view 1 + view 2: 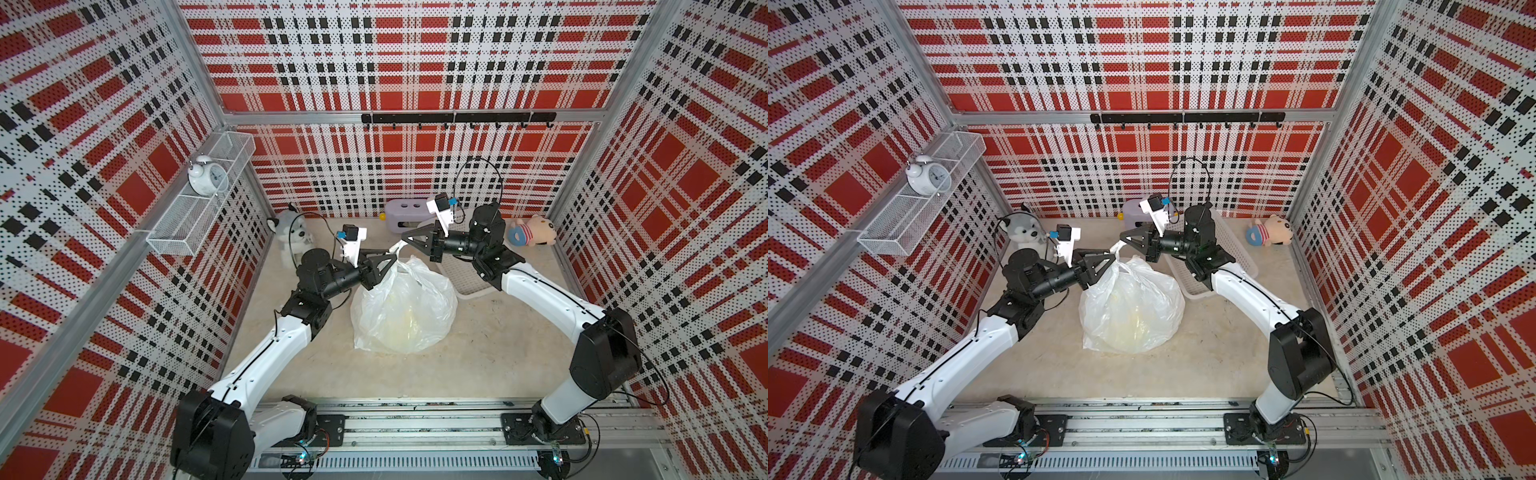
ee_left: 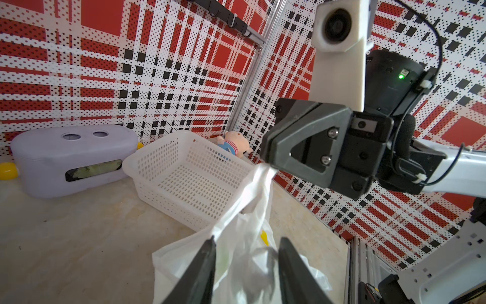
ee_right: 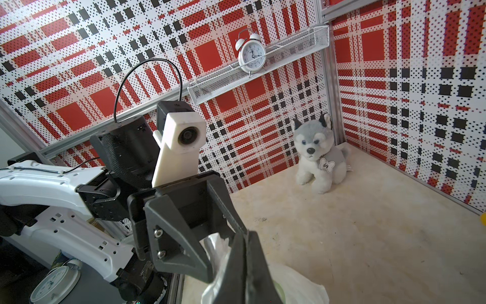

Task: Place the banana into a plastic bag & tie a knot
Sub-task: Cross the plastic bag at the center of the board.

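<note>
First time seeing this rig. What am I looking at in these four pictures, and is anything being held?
Two robot arms stand on a rail at a tabletop. Both top views look down from above; each wrist view rides on an arm. In the middle lies a white plastic bag; beside it a white lattice basket, with a husky plush and a lavender box at the back. The right end effector is shut on the bag's twisted handle. The left end effector is open, straddling the bag's top.
</note>
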Available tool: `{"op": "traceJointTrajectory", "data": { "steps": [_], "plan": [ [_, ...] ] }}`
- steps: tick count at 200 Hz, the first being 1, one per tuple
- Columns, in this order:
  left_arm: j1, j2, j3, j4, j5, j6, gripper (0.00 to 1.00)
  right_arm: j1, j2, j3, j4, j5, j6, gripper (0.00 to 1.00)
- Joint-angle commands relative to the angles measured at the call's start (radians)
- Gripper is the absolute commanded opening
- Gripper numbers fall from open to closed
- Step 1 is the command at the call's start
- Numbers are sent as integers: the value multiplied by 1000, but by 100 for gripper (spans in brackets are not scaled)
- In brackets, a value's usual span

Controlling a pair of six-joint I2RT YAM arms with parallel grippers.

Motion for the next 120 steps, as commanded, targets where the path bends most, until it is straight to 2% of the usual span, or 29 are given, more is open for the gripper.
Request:
{"op": "traceJointTrajectory", "data": {
  "steps": [1,29,84,120],
  "plan": [
    [-8,7,-2,50,17,13,42,7,-41,-4,-12,-4,-6,0],
    [-5,7,-7,65,18,17,44,7,-53,-9,-24,-14,-7,0],
    [-5,-7,-6,70,-4,32,57,7,-68,-10,-64,-17,-23,0],
    [-17,14,2,69,-11,46,60,6,-82,-15,-65,-26,-15,0]
  ]
}}
